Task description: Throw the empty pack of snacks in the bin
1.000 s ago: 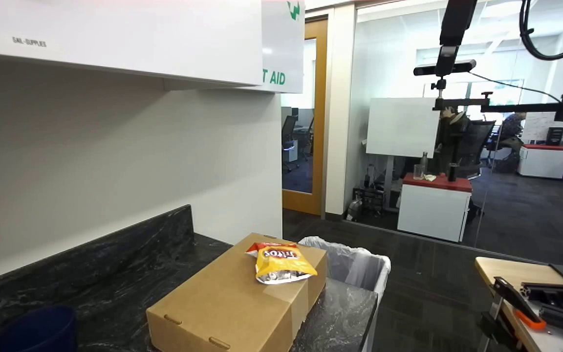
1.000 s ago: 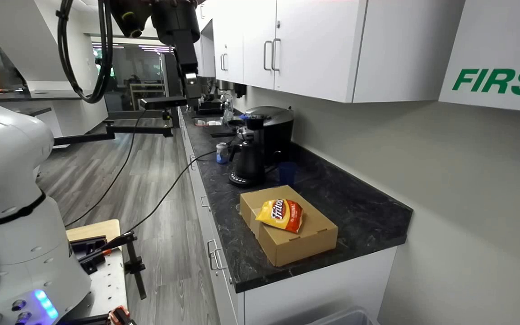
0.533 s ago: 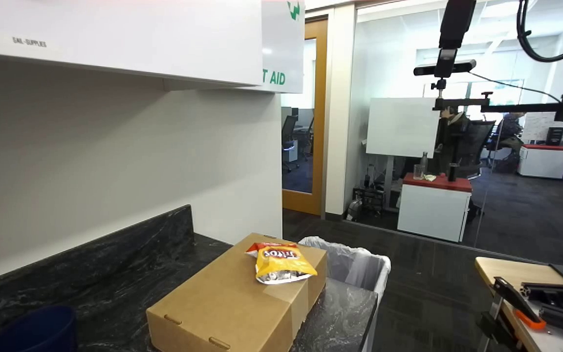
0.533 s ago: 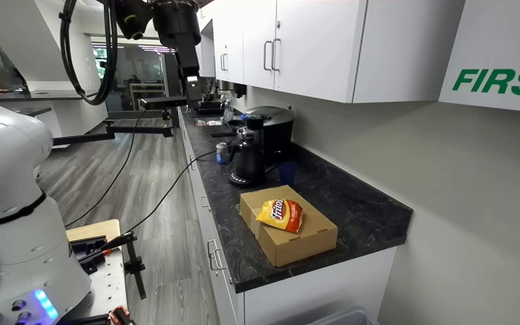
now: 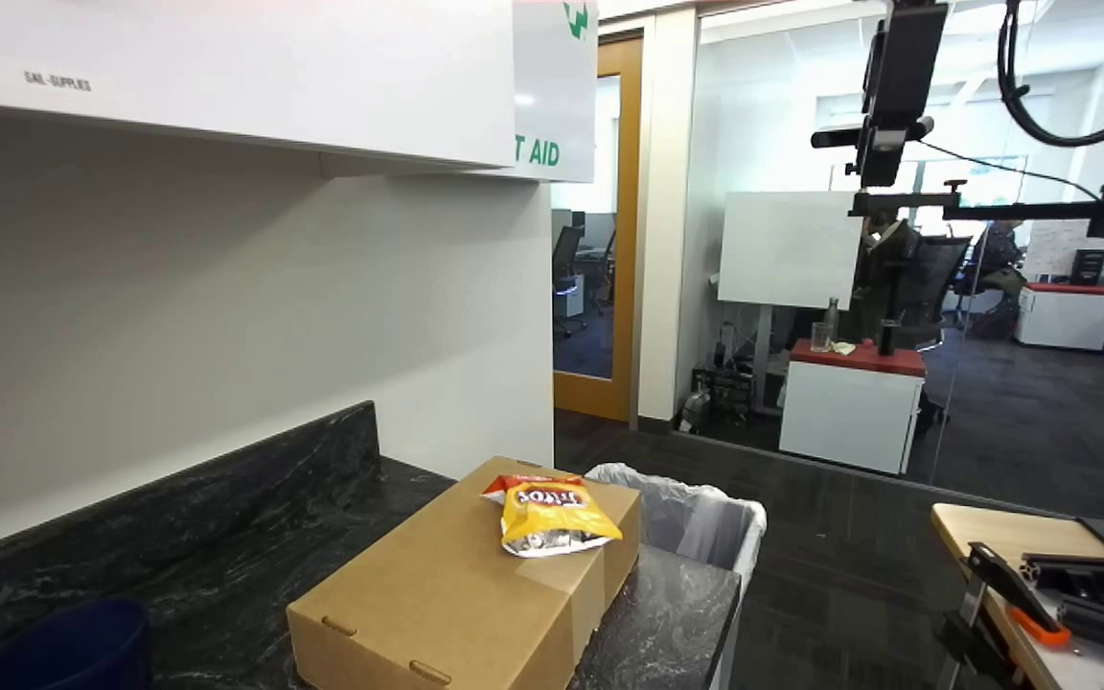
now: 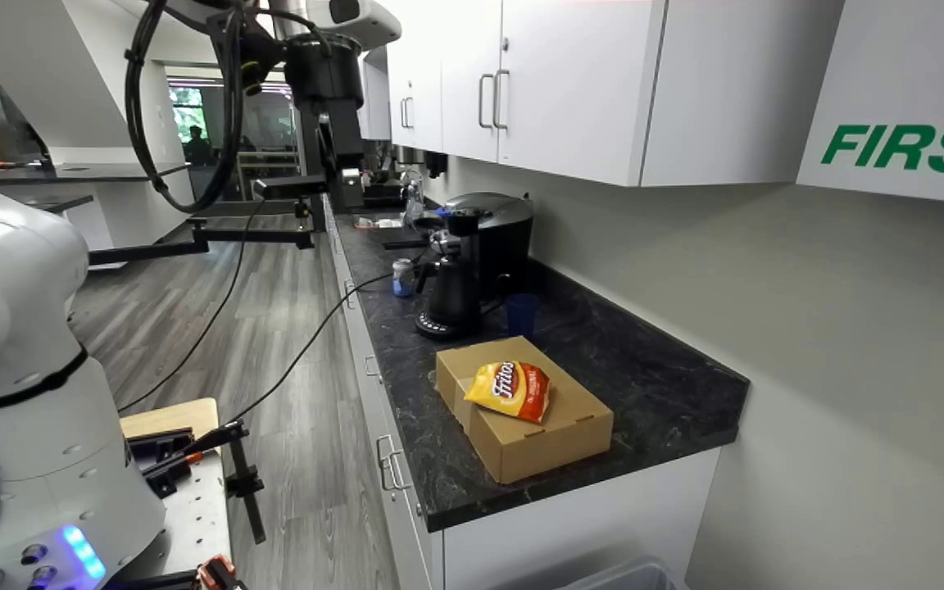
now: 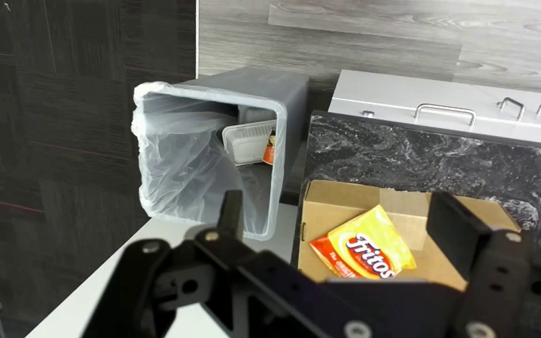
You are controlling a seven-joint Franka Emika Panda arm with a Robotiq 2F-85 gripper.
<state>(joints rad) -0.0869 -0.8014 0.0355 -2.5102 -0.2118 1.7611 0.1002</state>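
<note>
The yellow and red snack pack (image 5: 552, 517) lies flat on top of the cardboard box in both exterior views (image 6: 509, 389). In the wrist view the pack (image 7: 369, 241) shows below and between the fingers, its lower part hidden by the gripper's body. The grey bin (image 7: 294, 105) with its clear liner stands beside the counter end, to the left of the box in that view. Its rim also shows in both exterior views (image 5: 753, 546), only a corner in one (image 6: 644, 574). My gripper (image 7: 338, 211) is open and empty, high above the counter (image 6: 349, 184).
The cardboard box (image 5: 437, 585) sits on the dark counter (image 6: 685, 393). White cabinets (image 6: 570, 82) hang above. A black kettle (image 6: 451, 295) and a blue cup (image 5: 73, 642) stand further along. A white tray (image 7: 249, 143) lies in the bin. A camera bar (image 6: 251, 235) is near the gripper.
The arm and gripper have come down somewhat in both exterior views, mostly in the last half second. The pack, box and bin have not moved.
</note>
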